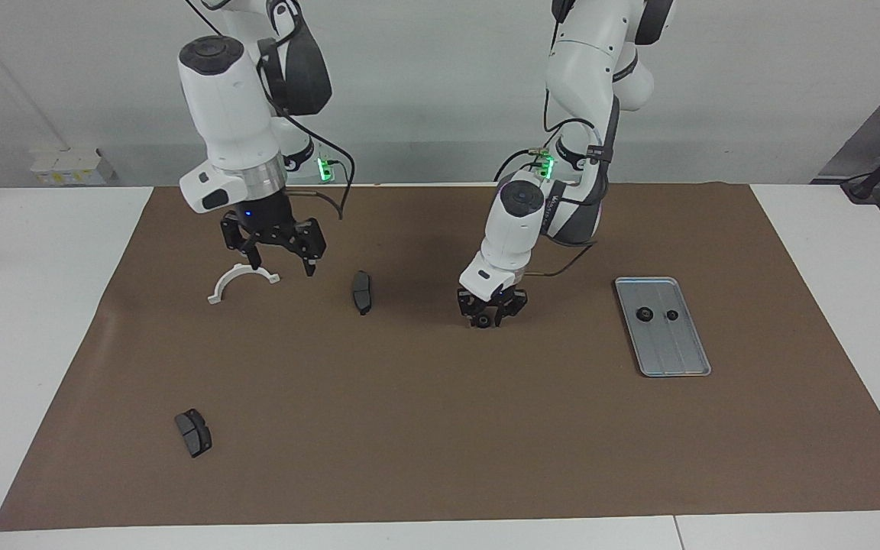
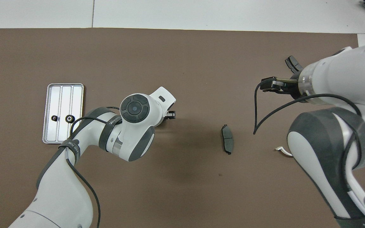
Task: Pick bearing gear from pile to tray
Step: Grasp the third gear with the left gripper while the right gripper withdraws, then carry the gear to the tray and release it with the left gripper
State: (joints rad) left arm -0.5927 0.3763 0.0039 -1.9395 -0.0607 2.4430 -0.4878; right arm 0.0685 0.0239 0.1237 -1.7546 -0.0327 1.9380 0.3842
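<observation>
A small black bearing gear (image 1: 481,321) lies on the brown mat between a dark brake pad (image 1: 362,292) and the tray (image 1: 677,353). My left gripper (image 1: 488,316) is down at the mat right around this gear; the grip itself is not readable. From overhead the wrist hides the gear and only the left gripper's tip (image 2: 169,114) shows. The silver tray (image 2: 62,95) holds two small gears (image 1: 644,314) (image 1: 672,314). My right gripper (image 1: 281,267) hangs open and holds nothing, raised over the mat to one side of the white half-ring bracket (image 1: 241,281).
A second brake pad (image 1: 193,432) lies far from the robots, toward the right arm's end of the mat. The nearer pad (image 2: 227,138) sits mid-mat. The right arm covers most of the bracket (image 2: 282,150) from overhead. White tabletop borders the mat.
</observation>
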